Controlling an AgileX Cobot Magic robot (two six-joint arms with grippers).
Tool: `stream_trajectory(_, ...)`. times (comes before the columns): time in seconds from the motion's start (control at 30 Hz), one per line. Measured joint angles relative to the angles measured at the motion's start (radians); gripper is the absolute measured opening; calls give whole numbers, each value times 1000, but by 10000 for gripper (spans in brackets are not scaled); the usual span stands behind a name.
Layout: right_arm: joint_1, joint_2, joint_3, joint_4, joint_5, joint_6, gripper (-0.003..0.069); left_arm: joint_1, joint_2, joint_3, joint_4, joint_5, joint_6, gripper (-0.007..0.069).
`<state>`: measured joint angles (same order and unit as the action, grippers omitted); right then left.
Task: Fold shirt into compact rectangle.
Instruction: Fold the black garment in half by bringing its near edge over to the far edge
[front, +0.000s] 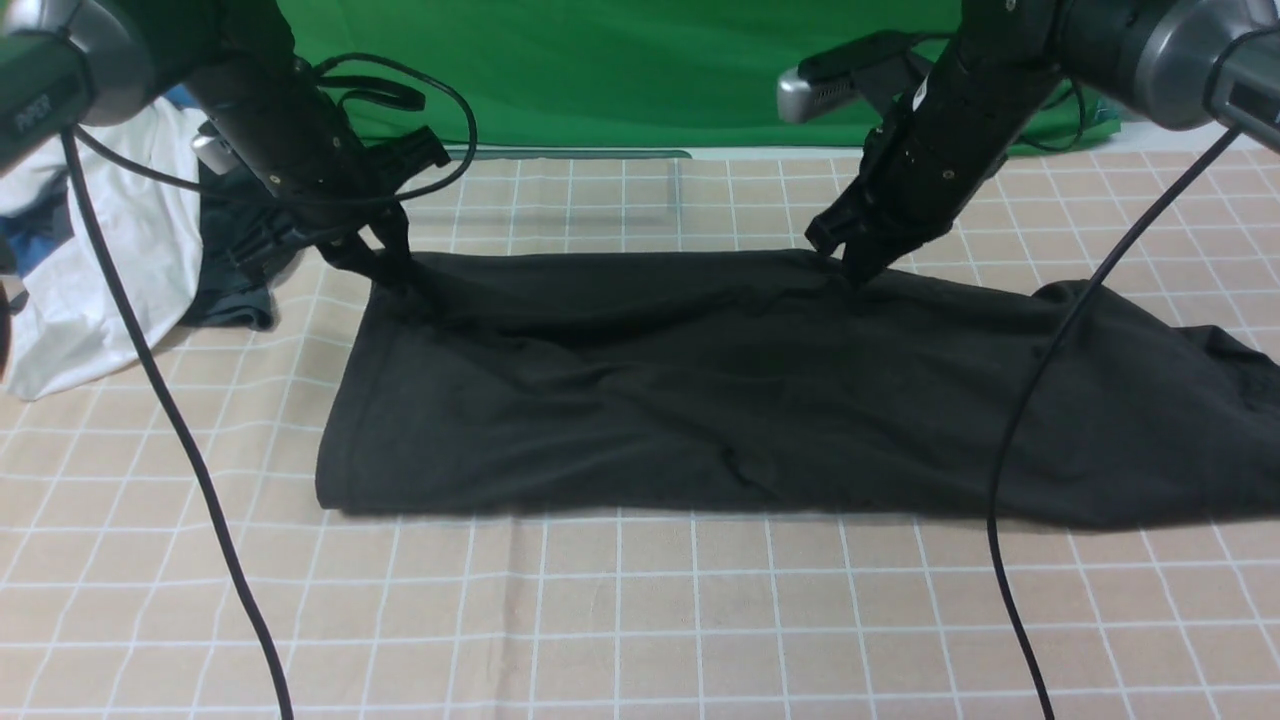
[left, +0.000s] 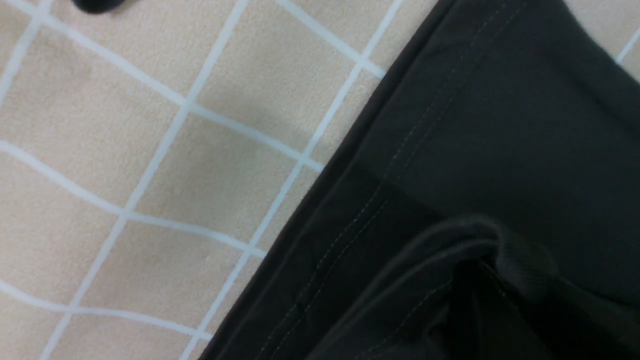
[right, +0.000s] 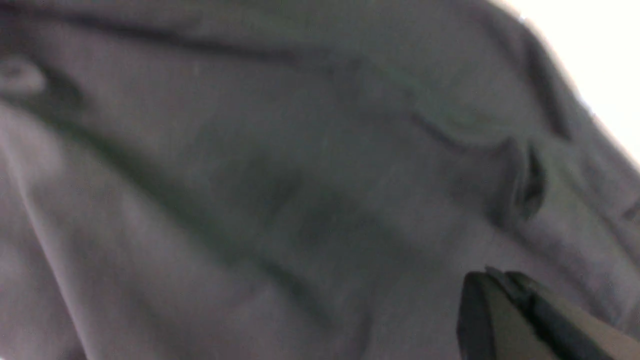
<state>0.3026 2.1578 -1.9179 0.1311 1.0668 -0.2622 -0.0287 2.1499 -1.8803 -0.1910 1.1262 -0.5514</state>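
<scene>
The only lettering I can make out is one small pale word on the grey housing of my left arm, in the top left corner of the front view. It seems to read "PIPER", but it is tilted and blurred, so I am not sure of it. The shirt shows nothing legible in any view.

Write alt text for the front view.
A black shirt lies stretched across a beige checked tablecloth, its far edge pinched by the left gripper and right gripper. A white garment and dark grey garment lie far left.
</scene>
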Motion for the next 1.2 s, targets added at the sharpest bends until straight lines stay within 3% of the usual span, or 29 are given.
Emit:
stream_trajectory(0.3, 0, 0, 0, 0, 58, -30, 38, 30, 0, 0, 65, 18, -116, 94)
stream_trajectory(0.43, 0, 0, 0, 1, 69, -35, 38, 43, 0, 0, 116, 26, -124, 205)
stream_trajectory(0.57, 0, 0, 0, 1, 82, -45, 38, 41, -3, -7, 58, 69, -59, 267)
stream_trajectory(0.7, 0, 0, 0, 2, 85, -53, 38, -26, -4, -7, -37, 83, 88, 226)
stream_trajectory(0.93, 0, 0, 0, 4, 85, -53, 38, -192, 42, -7, 90, 41, 105, 36)
stream_trajectory(1.2, -1, -1, 0, 4, 85, -56, 38, -163, 127, -7, 139, -90, 82, 13)
